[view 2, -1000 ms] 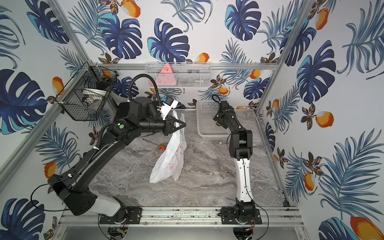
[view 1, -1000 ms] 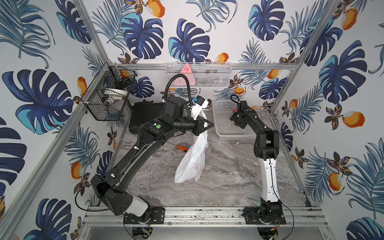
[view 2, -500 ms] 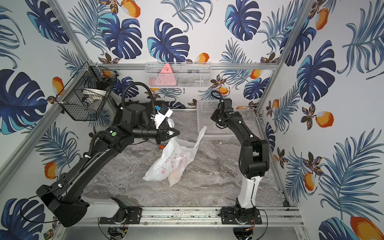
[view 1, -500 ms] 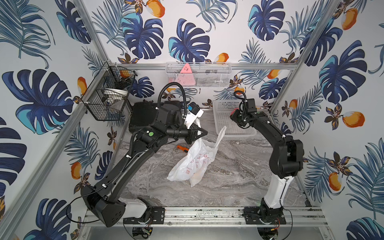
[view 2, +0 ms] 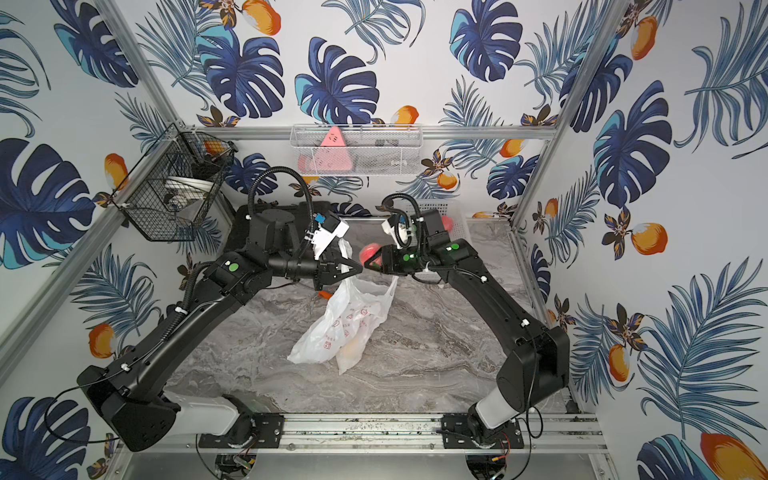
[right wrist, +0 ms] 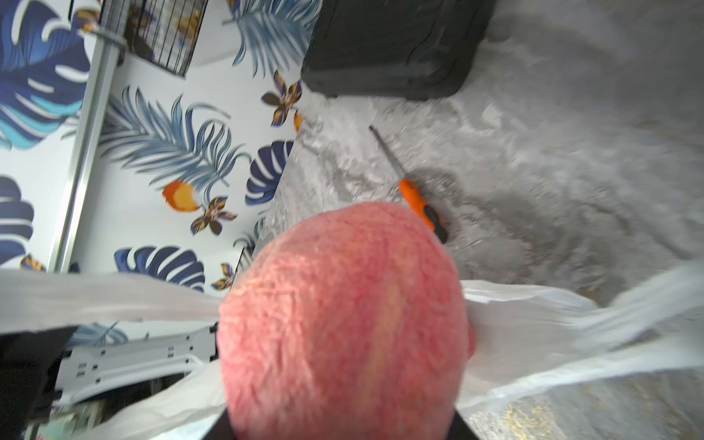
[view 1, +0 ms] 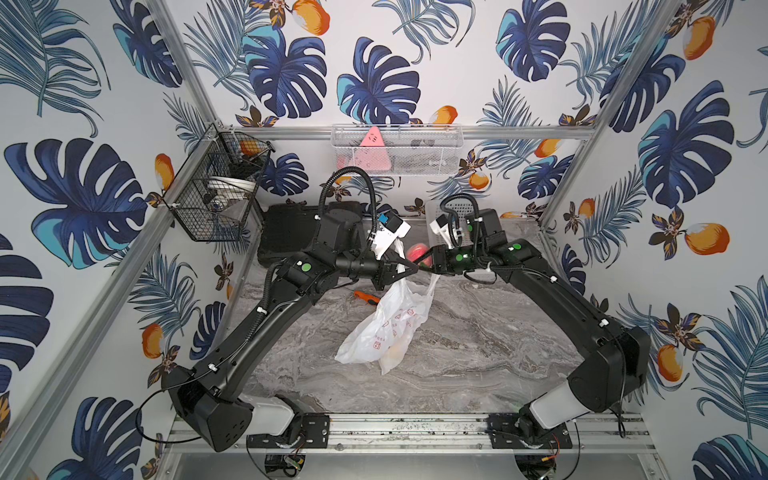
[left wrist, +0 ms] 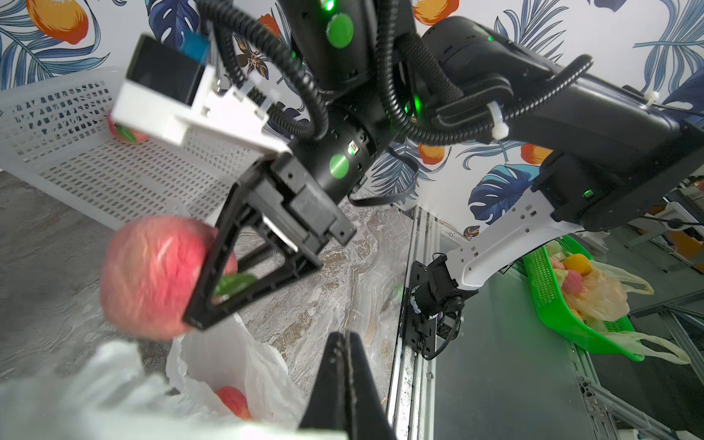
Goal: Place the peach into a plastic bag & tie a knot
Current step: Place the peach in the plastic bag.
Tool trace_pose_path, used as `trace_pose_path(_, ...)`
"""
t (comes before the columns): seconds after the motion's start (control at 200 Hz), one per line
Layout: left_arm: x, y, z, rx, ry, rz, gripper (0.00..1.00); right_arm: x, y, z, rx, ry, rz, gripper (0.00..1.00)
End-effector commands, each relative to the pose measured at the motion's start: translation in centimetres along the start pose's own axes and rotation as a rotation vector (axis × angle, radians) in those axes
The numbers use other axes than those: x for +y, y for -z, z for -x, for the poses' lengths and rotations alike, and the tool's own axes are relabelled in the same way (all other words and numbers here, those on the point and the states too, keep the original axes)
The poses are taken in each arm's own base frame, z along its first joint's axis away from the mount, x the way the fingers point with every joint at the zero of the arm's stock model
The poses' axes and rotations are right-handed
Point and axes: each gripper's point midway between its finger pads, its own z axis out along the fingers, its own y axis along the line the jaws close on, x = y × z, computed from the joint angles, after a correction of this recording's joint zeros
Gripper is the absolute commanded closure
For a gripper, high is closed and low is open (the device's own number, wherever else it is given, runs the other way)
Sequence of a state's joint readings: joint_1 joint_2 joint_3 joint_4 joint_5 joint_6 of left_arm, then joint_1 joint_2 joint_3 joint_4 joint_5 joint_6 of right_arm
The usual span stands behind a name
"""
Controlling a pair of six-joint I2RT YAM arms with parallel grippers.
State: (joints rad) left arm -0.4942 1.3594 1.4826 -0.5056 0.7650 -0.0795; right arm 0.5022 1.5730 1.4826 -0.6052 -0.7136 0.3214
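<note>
Pink-red and fuzzy, the round peach (left wrist: 152, 278) is sitting clamped between the black triangular fingers of the right gripper (view 1: 419, 262). That gripper is holding it in the air just above the open mouth of the thin translucent white plastic bag (view 1: 390, 328) with small red prints. The left gripper (left wrist: 344, 339) is pressing its jaws tight together on the bag's upper edge and holding that side up. The bag's body is sagging down onto the grey marble-patterned tabletop (view 1: 478, 340) between the two arms. One loose white handle (view 1: 432, 286) is drooping below the right gripper. In the left wrist view, a second reddish fruit (left wrist: 233, 402) is lying inside the bag.

An orange-handled screwdriver (right wrist: 417, 204) is lying on the tabletop just beside the bag, toward the left arm. The white perforated plastic basket (left wrist: 57, 152) is standing at the rear, with another reddish fruit (left wrist: 125, 131) resting in it. In both top views the two grippers are meeting almost tip to tip over the bag.
</note>
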Motion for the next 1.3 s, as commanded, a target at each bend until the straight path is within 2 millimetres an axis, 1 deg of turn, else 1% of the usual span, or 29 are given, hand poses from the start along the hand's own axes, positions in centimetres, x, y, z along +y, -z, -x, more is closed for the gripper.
trace_pose_path(0.0, -0.3, 0.2, 0.7, -0.015, -0.045, -0.006, 1.0, 3.1, -0.5, -3.6, 0.122, 0.046, 0.153, 0.73)
trace_pose_path(0.16, -0.1, 0.2, 0.7, -0.016, -0.049, 0.001, 1.0, 4.6, 0.0, -6.3, 0.159, 0.044, 0.235, 0.75)
trace_pose_path(0.255, -0.1, 0.2, 0.8, -0.014, -0.051, 0.003, 1.0, 4.2, -0.2, -7.9, 0.199, 0.029, 0.232, 0.75)
trace_pose_path(0.34, 0.0, 0.3, 0.9, -0.013, -0.056, 0.016, 1.0, 3.7, -0.3, -8.8, 0.208, 0.018, 0.224, 0.76)
trace_pose_path(0.4, -0.1, 0.2, 0.9, -0.014, -0.055, 0.011, 1.0, 4.3, -0.1, -9.2, 0.216, 0.019, 0.265, 0.75)
trace_pose_path(0.44, -0.1, 0.1, 1.0, -0.018, -0.053, 0.002, 1.0, 4.9, -0.5, -9.4, 0.23, 0.032, 0.275, 0.75)
trace_pose_path(0.495, -0.3, -0.1, 1.3, -0.028, -0.044, -0.019, 1.0, 5.4, -1.5, -9.4, 0.253, 0.043, 0.276, 0.75)
trace_pose_path(0.55, -0.5, -0.2, 1.7, -0.043, -0.041, -0.033, 1.0, 5.7, -2.8, -9.4, 0.286, 0.036, 0.294, 0.74)
trace_pose_path(0.59, -0.7, -0.4, 1.9, -0.051, -0.044, -0.041, 1.0, 5.4, -4.0, -9.4, 0.3, 0.022, 0.293, 0.73)
trace_pose_path(0.64, -1.1, -0.4, 2.1, -0.062, -0.048, -0.049, 1.0, 4.4, -5.5, -9.3, 0.308, -0.01, 0.266, 0.69)
trace_pose_path(0.681, -1.2, -0.2, 2.2, -0.07, -0.049, -0.052, 1.0, 3.2, -6.8, -9.3, 0.312, -0.053, 0.241, 0.58)
trace_pose_path(0.706, -1.3, -0.1, 2.4, -0.076, -0.052, -0.052, 1.0, 2.5, -7.5, -9.2, 0.312, -0.078, 0.216, 0.55)
trace_pose_path(0.741, -1.4, 0.1, 2.4, -0.081, -0.056, -0.046, 1.0, 1.8, -8.0, -9.0, 0.309, -0.099, 0.193, 0.52)
trace_pose_path(0.786, -1.5, 0.3, 2.3, -0.087, -0.058, -0.039, 1.0, 1.2, -8.7, -8.7, 0.301, -0.132, 0.17, 0.39)
trace_pose_path(0.861, -1.4, 0.5, 2.2, -0.093, -0.061, -0.02, 1.0, 0.8, -9.0, -8.1, 0.285, -0.148, 0.142, 0.26)
trace_pose_path(0.956, -0.8, 0.8, 2.0, -0.101, -0.06, 0.011, 1.0, 0.8, -8.5, -7.6, 0.276, -0.126, 0.112, 0.17)
trace_pose_path(1.086, 0.5, 1.9, 2.6, -0.149, -0.057, 0.068, 1.0, 1.0, -6.9, -6.3, 0.248, -0.118, 0.124, 0.16)
trace_pose_path(1.171, 1.2, 2.5, 3.1, -0.171, -0.065, 0.101, 1.0, 0.9, -4.9, -4.7, 0.203, -0.113, 0.114, 0.15)
trace_pose_path(1.246, 1.6, 2.7, 3.3, -0.174, -0.063, 0.125, 1.0, 0.2, -2.4, -2.7, 0.143, -0.121, 0.091, 0.16)
trace_pose_path(1.296, 2.3, 2.7, 3.3, -0.176, -0.046, 0.157, 1.0, -1.0, -0.5, -0.9, 0.08, -0.144, 0.059, 0.16)
